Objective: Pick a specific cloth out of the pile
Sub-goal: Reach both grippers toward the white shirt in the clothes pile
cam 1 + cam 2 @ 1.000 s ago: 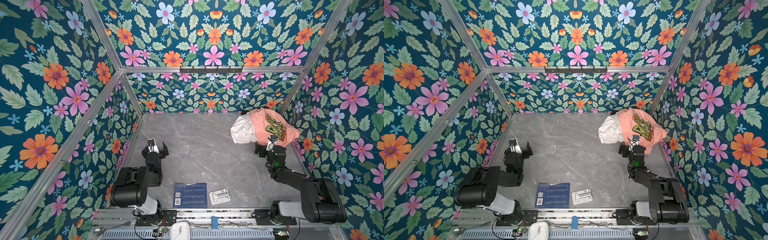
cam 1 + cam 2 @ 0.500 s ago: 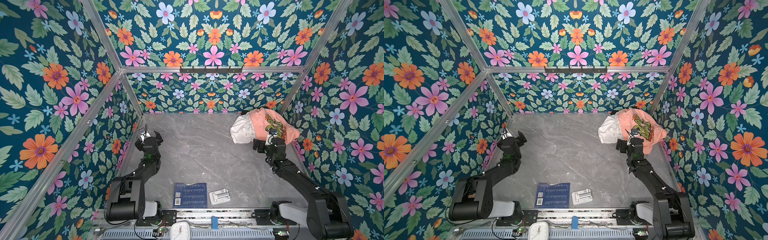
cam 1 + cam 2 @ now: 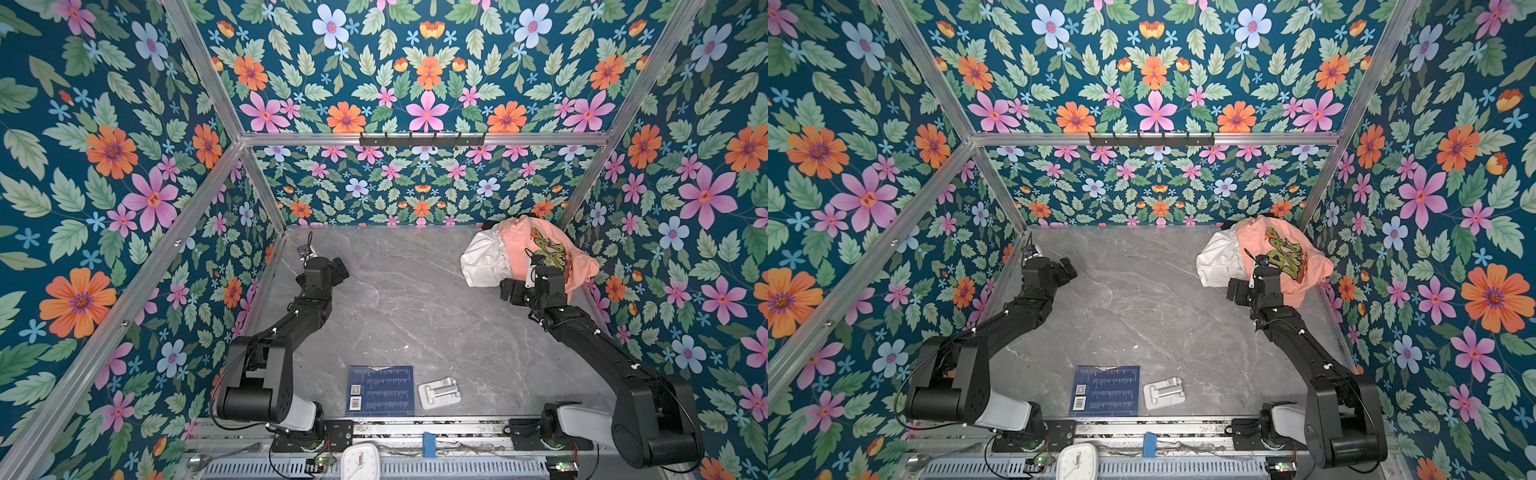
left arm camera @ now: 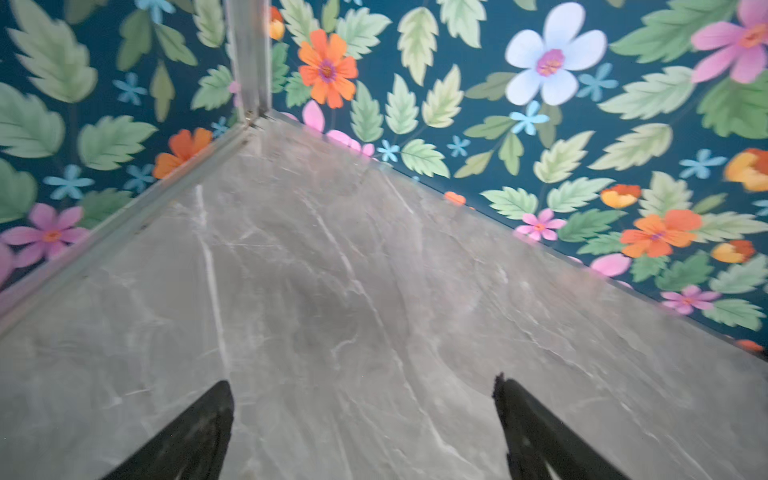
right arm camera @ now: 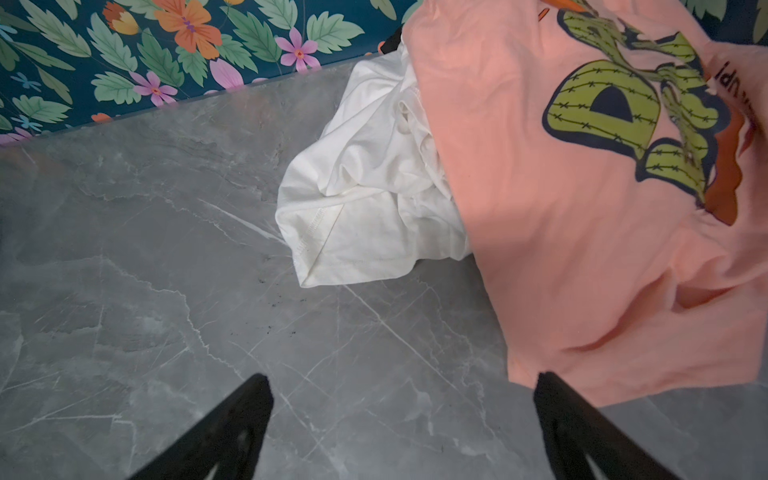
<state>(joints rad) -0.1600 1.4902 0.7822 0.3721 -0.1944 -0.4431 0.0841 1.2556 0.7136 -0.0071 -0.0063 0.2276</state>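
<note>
Right wrist view: my right gripper (image 5: 403, 380) has its jaws spread wide, with only bare grey table (image 5: 166, 311) between them. Nothing held. One finger tip sits at the hem of the peach-orange shirt (image 5: 561, 249); I cannot tell whether it touches.

Cloth (image 5: 365, 178), the plain white one, lies ahead of my jaws. It is partly tucked under the peach-orange shirt, with a hemmed corner lying free on the table. A sliver of black garment (image 5: 392, 41) shows behind it, by the wall.

Both top views: pile (image 3: 528, 253) sits in the far right corner of the table, all three garments heaped together. My right gripper is at its near edge. My left gripper (image 4: 361, 381) is well apart on the far left, jaws also wide and empty. The left wrist view shows only marble and wallpaper.

Blue book (image 3: 381, 390) and small white object (image 3: 439, 392) lie near the front edge, not involved.

Progress, my reading: early. Approach is roughly made, and nothing is picked yet.

Left to do:
- bring my right jaws over the white corner
- close on white fabric only
- draw it out from under the peach-orange shirt
- carry it clear of the pile

Concern: the peach-orange shirt drapes over the cloth and may drag along.
</note>
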